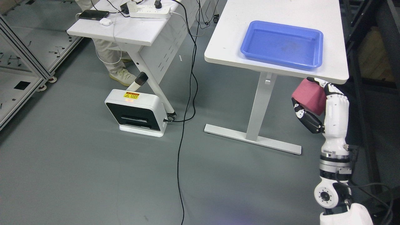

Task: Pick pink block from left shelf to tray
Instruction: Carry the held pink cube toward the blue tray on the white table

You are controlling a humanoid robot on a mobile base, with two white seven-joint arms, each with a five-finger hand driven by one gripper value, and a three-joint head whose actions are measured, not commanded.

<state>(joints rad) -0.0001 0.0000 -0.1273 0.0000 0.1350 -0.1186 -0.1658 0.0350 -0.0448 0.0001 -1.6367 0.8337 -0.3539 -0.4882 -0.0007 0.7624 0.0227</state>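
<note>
A pink block (308, 96) is held in my right hand (314, 100), whose white and black fingers are curled around it. The hand hovers in the air just below and in front of the near right corner of the white table (231, 28). A blue tray (282, 43) lies on that table, up and to the left of the hand, with nothing in it. My right arm rises from the lower right corner of the head view. The left arm does not show. No shelf holding blocks is visible.
A second white desk (125, 31) at upper left carries a power strip (150, 12) and a phone. A person's legs show behind it. A white box device (136, 112) stands on the grey floor, with a black cable (184, 125) trailing past. Metal racks line both edges.
</note>
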